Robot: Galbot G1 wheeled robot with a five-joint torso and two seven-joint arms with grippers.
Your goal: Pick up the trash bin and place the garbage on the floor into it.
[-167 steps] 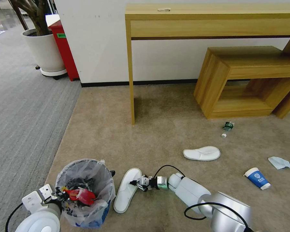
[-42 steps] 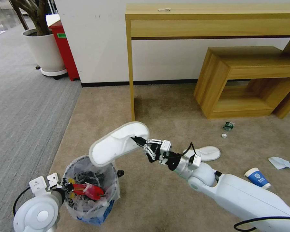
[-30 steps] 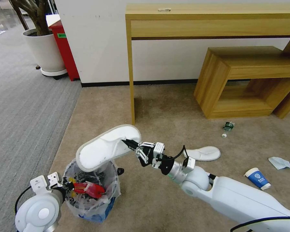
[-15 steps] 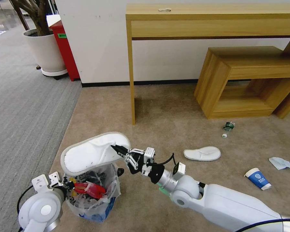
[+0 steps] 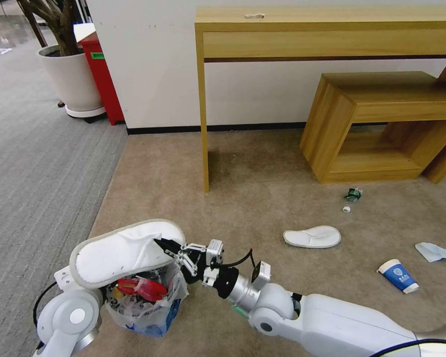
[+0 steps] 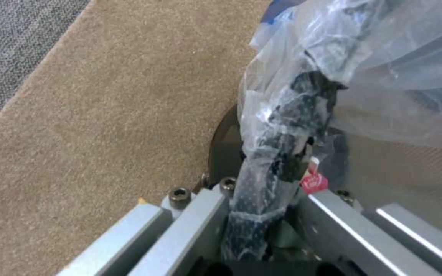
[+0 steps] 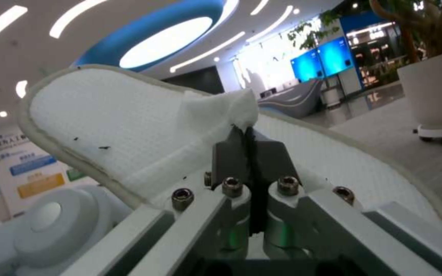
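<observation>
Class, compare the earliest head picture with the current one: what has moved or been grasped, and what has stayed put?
The right gripper has pinched the near white slipper, lifted it off the beige carpet and swung it left over the trash bin. The left gripper stays clamped on the bin's rim. The second slipper, blue-white paper cup, tissue and crushed bottle lie unmoved.
</observation>
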